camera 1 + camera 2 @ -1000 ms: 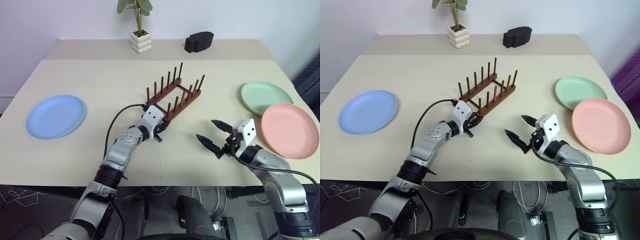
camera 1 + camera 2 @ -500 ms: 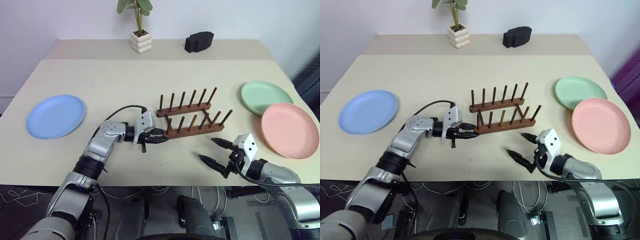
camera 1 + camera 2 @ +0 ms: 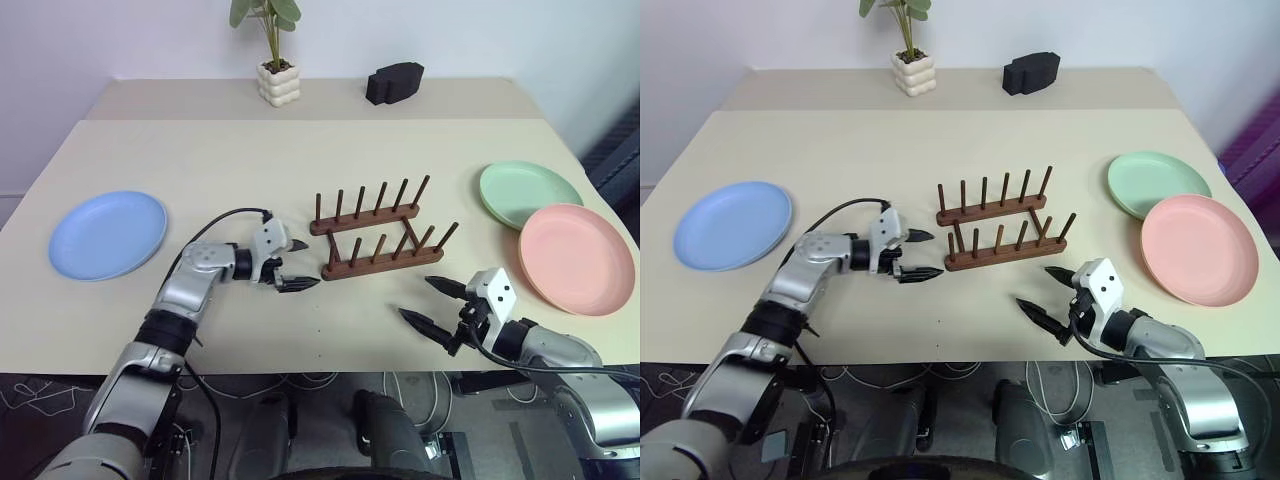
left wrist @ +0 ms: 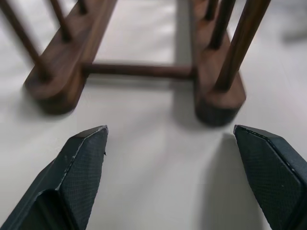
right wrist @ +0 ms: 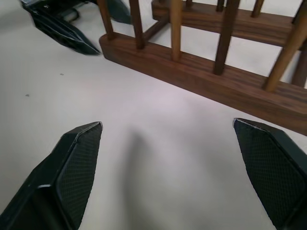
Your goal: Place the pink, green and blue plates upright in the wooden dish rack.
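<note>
Empty wooden dish rack (image 3: 378, 236) mid-table; blue plate (image 3: 108, 233), green plate (image 3: 530, 195), pink plate (image 3: 578, 258) flat.

The left tool (image 4: 175, 177) has its two black fingers (image 4: 79, 177) spread wide over the pale tabletop (image 4: 148, 191). Just ahead, apart from them, stands the near end of the wooden dish rack (image 4: 139, 69): two rails, a crossbar, upright pegs.

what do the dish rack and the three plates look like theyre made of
The dish rack looks like dark reddish-brown wood with a smooth, low-sheen finish: grain lines run along its rail in the right wrist view. The blue plate, green plate and pink plate are flat pastel colours with no glare, so matte; probably plastic or a similar composite, though glazed ceramic cannot be ruled out.
</note>
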